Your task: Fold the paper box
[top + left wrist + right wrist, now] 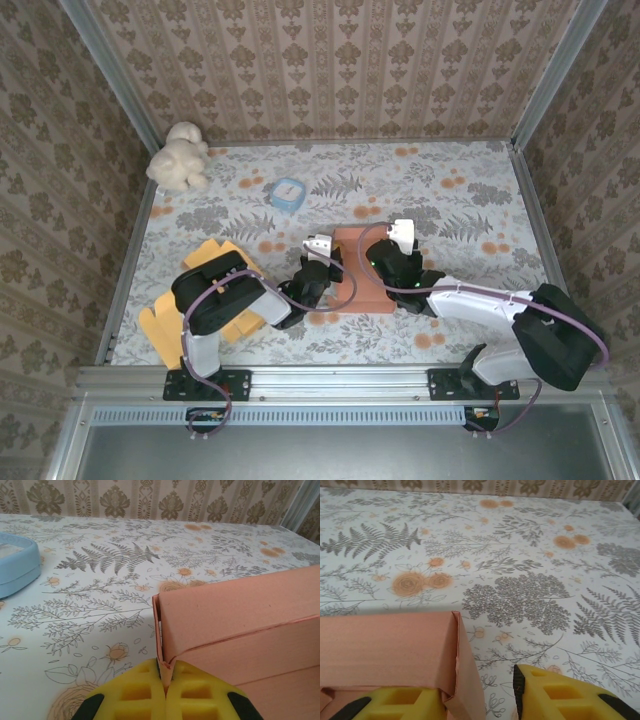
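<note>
From above, the salmon paper box is seen between the left gripper and the right gripper. At the left wrist, its corner wall is pinched by 2 closed fingers. At the right wrist, its side wall is straddled, ungripped, by partly spread fingers.

You have one salmon-pink paper box. Beyond it and to its left, you can count one pale blue square plastic container and one cream plush toy. Left of the box lie overlapping flat yellow cardboard sheets, too overlapped to count.
</note>
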